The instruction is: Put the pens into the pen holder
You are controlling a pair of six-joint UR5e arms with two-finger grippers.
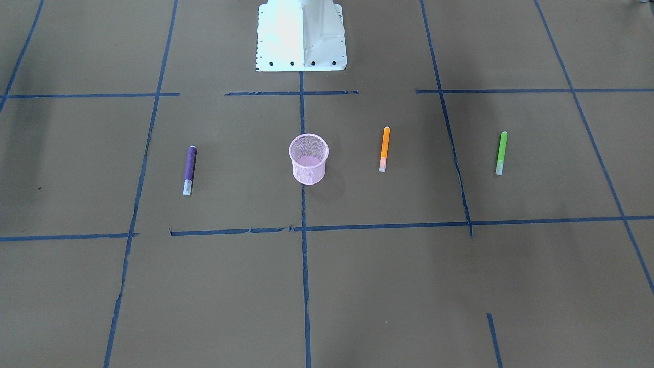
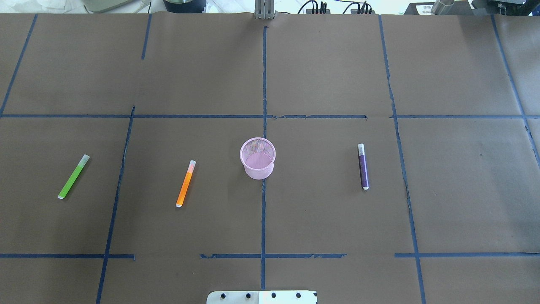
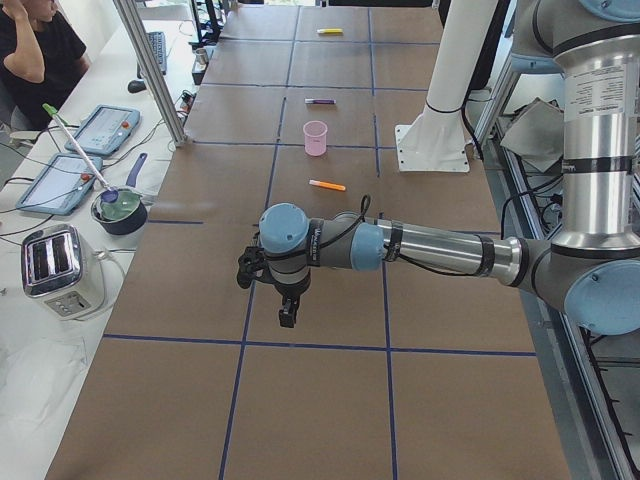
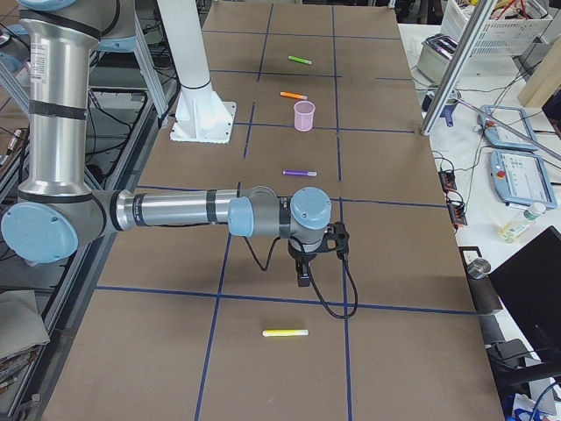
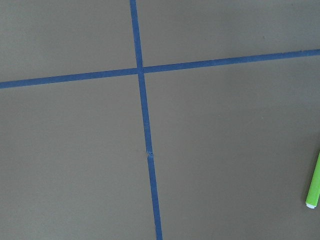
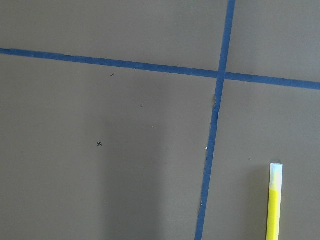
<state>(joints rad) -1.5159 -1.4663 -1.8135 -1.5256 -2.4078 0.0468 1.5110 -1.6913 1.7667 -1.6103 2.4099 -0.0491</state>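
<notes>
The pink mesh pen holder (image 2: 257, 158) stands upright at the table's middle, and it looks empty (image 1: 308, 158). The purple pen (image 2: 363, 166) lies to its right, the orange pen (image 2: 185, 184) to its left, and the green pen (image 2: 73, 176) further left. All three lie flat on the table. My left gripper (image 3: 287, 300) hangs over the table beyond the green pen, whose end shows in the left wrist view (image 5: 314, 182). My right gripper (image 4: 302, 272) hangs beyond the purple pen (image 4: 300, 173). I cannot tell whether either gripper is open or shut.
A yellow pen (image 4: 286, 333) lies past the right gripper and shows in the right wrist view (image 6: 273, 202). The white robot base (image 2: 261, 297) is at the near edge. A toaster (image 3: 60, 268), tablets and an operator (image 3: 30, 50) are beside the table.
</notes>
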